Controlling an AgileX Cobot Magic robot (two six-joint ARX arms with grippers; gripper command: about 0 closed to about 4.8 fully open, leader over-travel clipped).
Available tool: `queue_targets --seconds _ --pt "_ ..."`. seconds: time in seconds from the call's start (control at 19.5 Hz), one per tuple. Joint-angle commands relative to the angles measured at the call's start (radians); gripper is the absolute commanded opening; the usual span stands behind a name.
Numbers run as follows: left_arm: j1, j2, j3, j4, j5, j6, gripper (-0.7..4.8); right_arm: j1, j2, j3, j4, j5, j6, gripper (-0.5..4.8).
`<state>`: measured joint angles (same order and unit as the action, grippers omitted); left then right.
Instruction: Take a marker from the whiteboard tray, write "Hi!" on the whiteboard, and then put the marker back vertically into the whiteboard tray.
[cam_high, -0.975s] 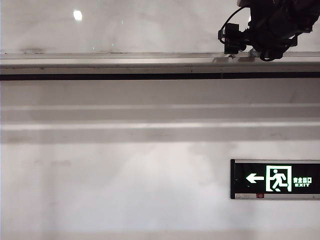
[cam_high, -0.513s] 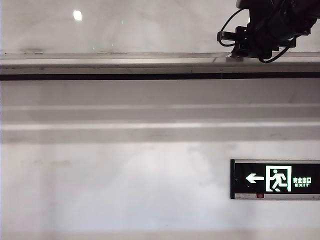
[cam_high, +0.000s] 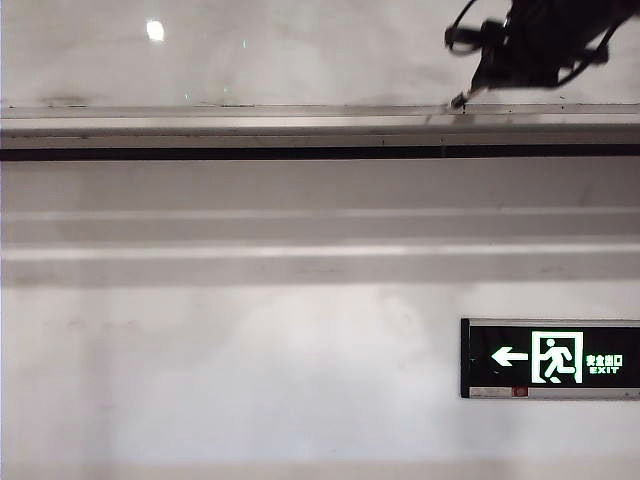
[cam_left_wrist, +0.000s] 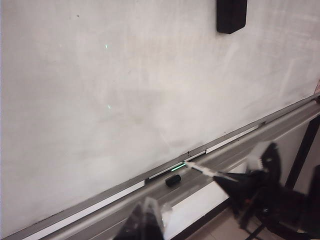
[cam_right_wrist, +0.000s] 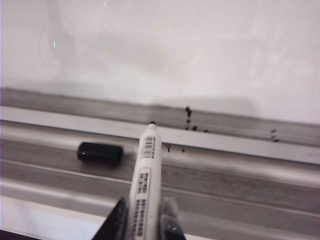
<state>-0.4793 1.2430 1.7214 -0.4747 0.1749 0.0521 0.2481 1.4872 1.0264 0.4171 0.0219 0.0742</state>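
Above the whiteboard tray (cam_right_wrist: 240, 172), the right gripper (cam_right_wrist: 144, 220) pinches the uncapped marker (cam_right_wrist: 145, 185); left gripper (cam_left_wrist: 145, 225) unreadable, idle nearby.

A matt white wall (cam_high: 250, 380) fills most of the exterior view. Broad pale stepped mouldings (cam_high: 300, 235) run level across it, with a thin dark strip (cam_high: 250, 153) just above them. Below the mouldings, toward the wall's right edge, hangs a black exit sign (cam_high: 550, 358) with a lit green arrow, a running figure and lettering. The light is even and soft.
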Motion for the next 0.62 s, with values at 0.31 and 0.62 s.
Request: queue_targets --seconds 0.31,0.62 --pt "0.0 -0.003 0.003 0.014 0.005 0.0 -0.06 0.003 -0.179 0.022 -0.109 -0.122 0.003 0.08" --pt "0.0 -0.006 0.004 0.043 0.005 -0.004 -0.06 0.076 -0.221 0.335 -0.327 -0.126 0.002 -0.01"
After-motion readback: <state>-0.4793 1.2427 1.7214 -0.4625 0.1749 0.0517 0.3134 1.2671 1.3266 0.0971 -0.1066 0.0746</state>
